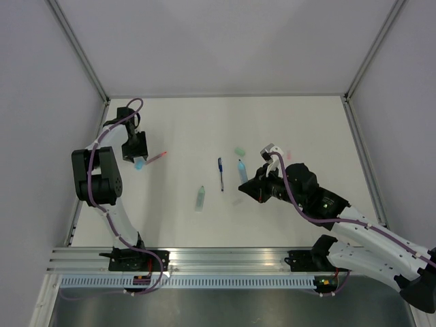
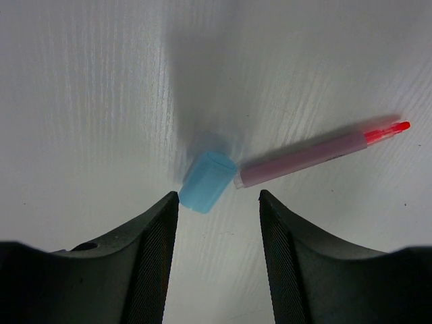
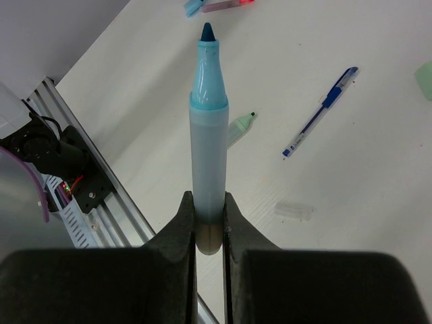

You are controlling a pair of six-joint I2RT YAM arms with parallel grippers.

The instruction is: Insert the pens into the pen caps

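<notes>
At the far left of the table (image 1: 177, 129), close to its left edge and the side wall (image 1: 41, 102), the left gripper (image 1: 135, 154) hung over the light blue cap (image 2: 207, 182). Its jaws stood apart at a middling width and gripped nothing. The cap lay just ahead of the fingertips, nearer one finger (image 2: 152, 256). The butt of the red-pink pen (image 2: 317, 152) sat right against the cap, though I couldn't tell whether they touched.

Right of centre, the right gripper (image 3: 209, 226) was pinched narrow on the lower end of the blue marker (image 3: 208, 128), whose dark tip pointed away from the fingers. The blue ballpoint (image 1: 221, 174) lay just to its left, the mint marker (image 1: 199, 198) further left, and the green cap (image 1: 240, 151) just beyond. A clear cap (image 3: 293, 210) lay near the fingers. Bare tabletop stretched along the far edge, and another band ran toward the near rail (image 1: 225, 257).
</notes>
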